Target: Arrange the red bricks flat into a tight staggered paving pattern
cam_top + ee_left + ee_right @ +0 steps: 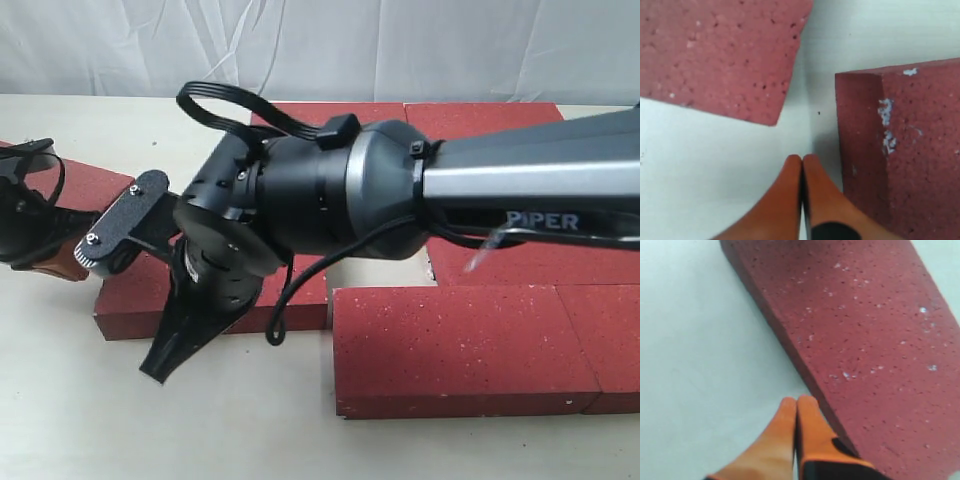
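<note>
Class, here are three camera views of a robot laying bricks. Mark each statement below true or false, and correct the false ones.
1. The left gripper is shut with nothing in it. True.
2. The right gripper holds a brick up off the table. False: it is shut and empty, with its tips beside a flat brick.
3. In the left wrist view, the angled brick and the flecked brick touch. False: a strip of bare table lies between them.
4. The right arm reaches across into the left half of the exterior view. True.
</note>
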Controlling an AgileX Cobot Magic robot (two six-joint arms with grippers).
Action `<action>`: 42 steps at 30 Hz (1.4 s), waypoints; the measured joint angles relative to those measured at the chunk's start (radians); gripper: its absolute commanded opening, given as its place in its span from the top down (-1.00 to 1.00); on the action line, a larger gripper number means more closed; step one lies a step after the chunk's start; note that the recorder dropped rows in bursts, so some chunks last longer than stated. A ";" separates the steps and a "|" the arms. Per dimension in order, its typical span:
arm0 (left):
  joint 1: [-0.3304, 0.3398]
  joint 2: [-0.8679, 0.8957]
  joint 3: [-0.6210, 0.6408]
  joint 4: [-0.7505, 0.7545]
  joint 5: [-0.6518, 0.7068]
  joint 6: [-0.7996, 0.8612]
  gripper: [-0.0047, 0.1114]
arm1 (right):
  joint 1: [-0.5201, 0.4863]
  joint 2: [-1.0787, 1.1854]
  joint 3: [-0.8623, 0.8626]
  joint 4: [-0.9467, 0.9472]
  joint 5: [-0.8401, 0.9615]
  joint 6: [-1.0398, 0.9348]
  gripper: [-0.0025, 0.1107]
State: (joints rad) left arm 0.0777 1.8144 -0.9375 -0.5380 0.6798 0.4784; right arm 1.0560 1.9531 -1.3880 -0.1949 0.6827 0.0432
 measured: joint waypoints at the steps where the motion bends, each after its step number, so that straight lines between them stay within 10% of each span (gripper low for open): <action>1: -0.009 0.000 -0.007 0.053 0.013 -0.049 0.92 | 0.000 0.002 0.000 0.057 0.000 -0.055 0.97; 8: -0.123 0.000 -0.024 0.137 -0.001 -0.144 0.92 | -0.015 0.095 0.000 0.105 -0.019 -0.116 0.97; 42: -0.127 0.032 -0.028 0.037 -0.100 -0.055 0.92 | -0.073 0.133 0.000 -0.046 -0.094 0.011 0.97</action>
State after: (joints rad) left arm -0.0491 1.8459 -0.9655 -0.5009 0.5798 0.4232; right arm 0.9827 2.0866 -1.3880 -0.2413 0.5883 0.0537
